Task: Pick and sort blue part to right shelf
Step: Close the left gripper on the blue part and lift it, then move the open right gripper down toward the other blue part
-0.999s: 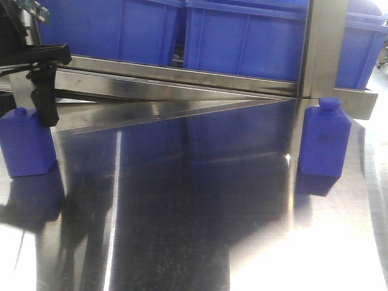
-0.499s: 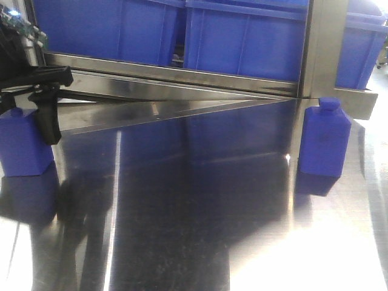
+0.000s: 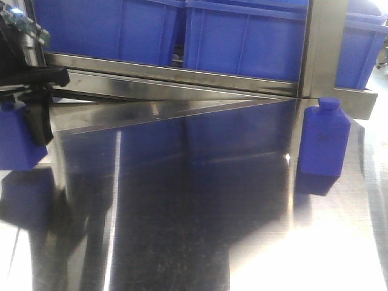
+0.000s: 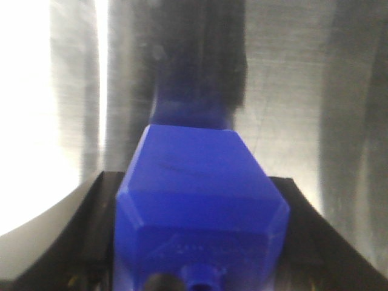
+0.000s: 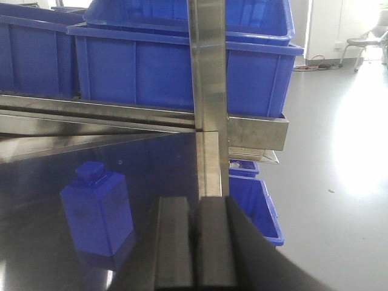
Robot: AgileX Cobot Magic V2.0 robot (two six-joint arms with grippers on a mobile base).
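Since a second ago the left gripper (image 3: 31, 121) has carried the small solid-blue bottle-shaped plastic block (image 3: 15, 148) further left, and it now sits partly cut off at the left edge of the front view. Its black fingers (image 4: 91, 242) are clamped on the block's two sides, with the knob towards the wrist camera. We cannot tell whether its base touches the polished steel tabletop (image 3: 182, 212). We see a second blue block (image 3: 326, 142) standing upright on the right, just beside the post of the stainless-steel framed rack (image 3: 321, 48), whose large blue plastic tubs (image 3: 242, 36) sit above. The right gripper (image 5: 195, 242) has its fingers pressed together, holding nothing
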